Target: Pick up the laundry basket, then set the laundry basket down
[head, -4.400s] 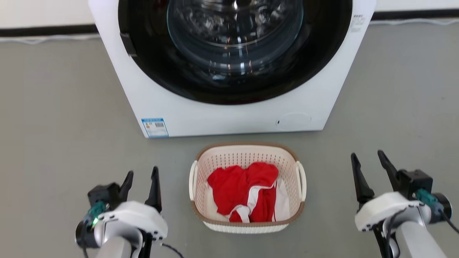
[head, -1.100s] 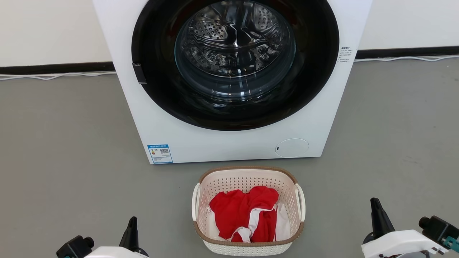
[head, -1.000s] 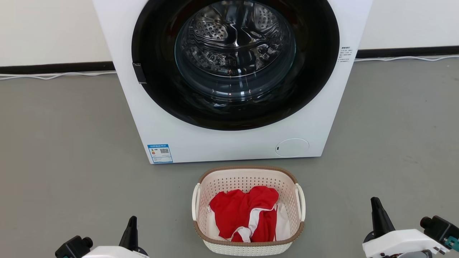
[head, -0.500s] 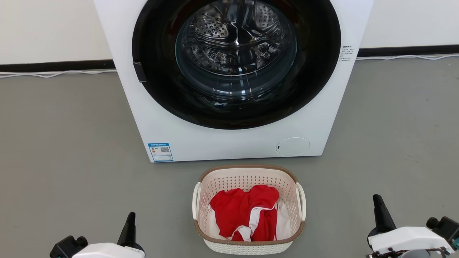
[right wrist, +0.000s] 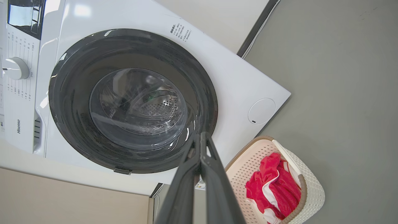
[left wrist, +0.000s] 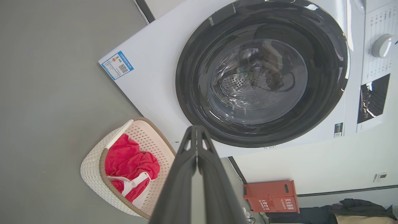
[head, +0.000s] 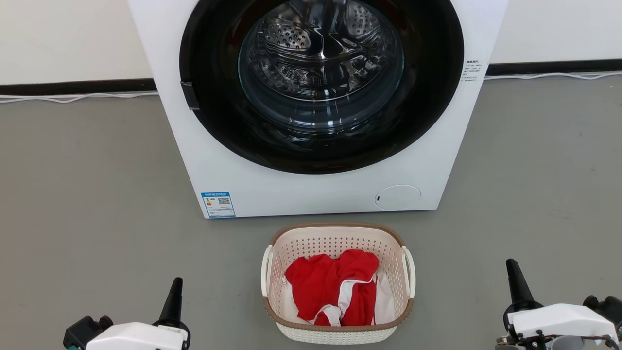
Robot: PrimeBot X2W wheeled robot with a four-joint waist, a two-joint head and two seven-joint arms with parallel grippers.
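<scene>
In the head view I see one small cream-white perforated plastic laundry basket (head: pixel 335 241) with two white loop handles. It stands on the grey floor (head: pixel 87 194) just before one white front-loading washing machine (head: pixel 311 194) and holds one crumpled red-and-white garment (head: pixel 330 282). The basket sits between, and well apart from, my left gripper (head: pixel 176 287) and right gripper (head: pixel 514 272), whose jaws are pressed together where they stood apart in the earliest picture. The left wrist view puts the basket lower left of the closed fingers (left wrist: pixel 186 174), and the right wrist view puts it lower right, apart from both.
</scene>
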